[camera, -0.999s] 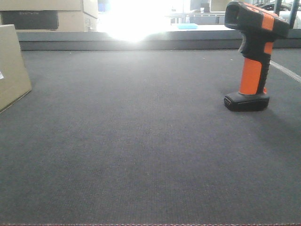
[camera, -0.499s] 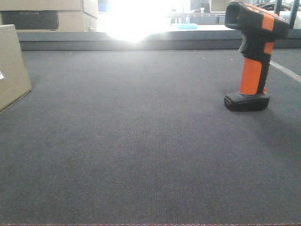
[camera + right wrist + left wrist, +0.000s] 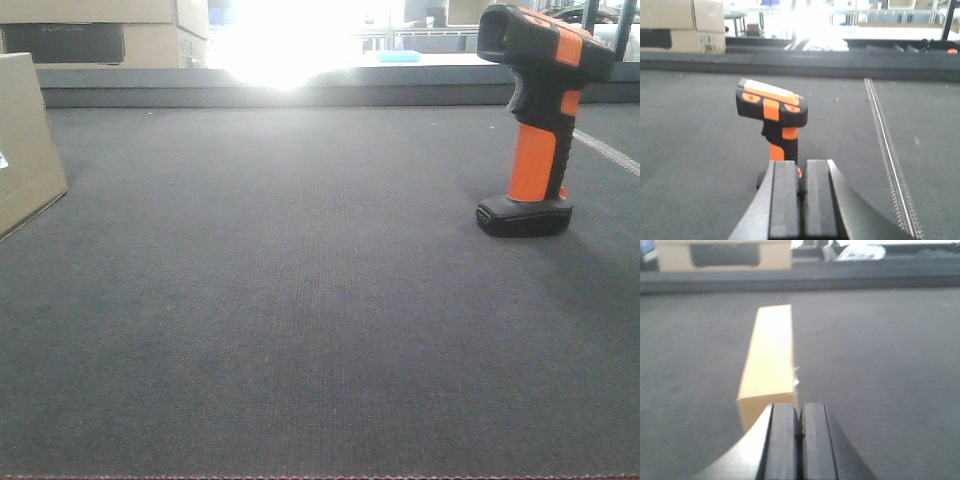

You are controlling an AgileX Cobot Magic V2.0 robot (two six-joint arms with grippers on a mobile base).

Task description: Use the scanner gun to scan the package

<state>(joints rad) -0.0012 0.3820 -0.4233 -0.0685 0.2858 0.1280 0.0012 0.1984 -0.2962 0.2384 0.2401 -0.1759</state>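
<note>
We read no writing anywhere; the package (image 3: 25, 140) shows only a sliver of white label at the left edge of the table (image 3: 300, 320), its long axis running near to far in the left wrist view; the scanner gun (image 3: 535, 120) stands upright on its base at the far right, head pointing left; our left claw (image 3: 799, 440) and right claw (image 3: 801, 200) are both clenched, grasping nothing; stacked cartons (image 3: 100, 35) sit beyond.
</note>
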